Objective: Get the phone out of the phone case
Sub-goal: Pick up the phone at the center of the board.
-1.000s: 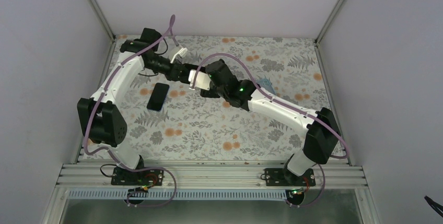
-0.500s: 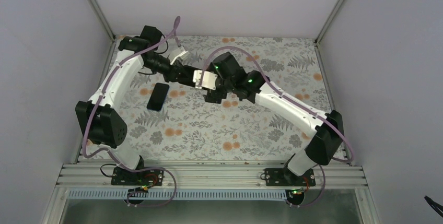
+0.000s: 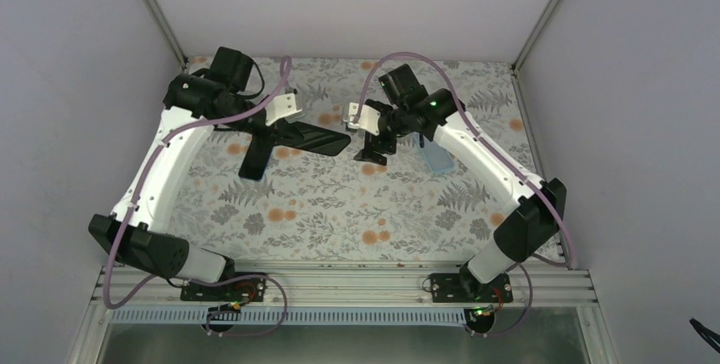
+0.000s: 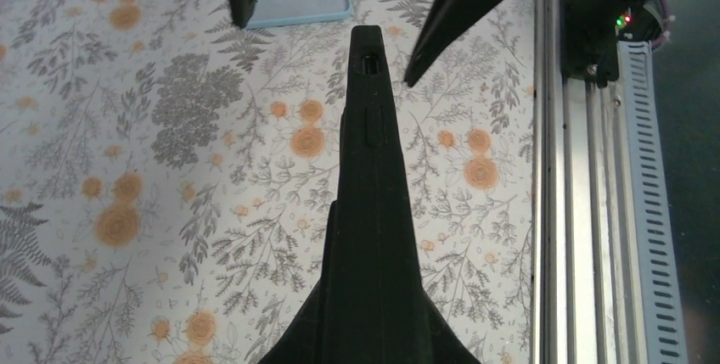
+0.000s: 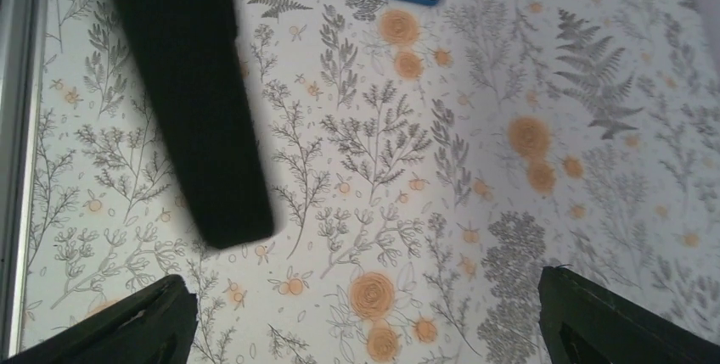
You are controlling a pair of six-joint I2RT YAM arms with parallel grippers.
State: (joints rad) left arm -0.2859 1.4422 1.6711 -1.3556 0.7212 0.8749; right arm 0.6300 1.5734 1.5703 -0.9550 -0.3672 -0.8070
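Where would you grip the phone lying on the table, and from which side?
Probably across its two long edges near the middle, from straight above. The phone lies flat on the table, so only its thin edges offer a hold, and the short width suits a narrow grip.

The black phone case is held clear of the counter, roughly level, gripped at one end by the left gripper, with a port cutout at its free end. The phone, dark-faced with a blue rim, lies flat on the counter below the held end.
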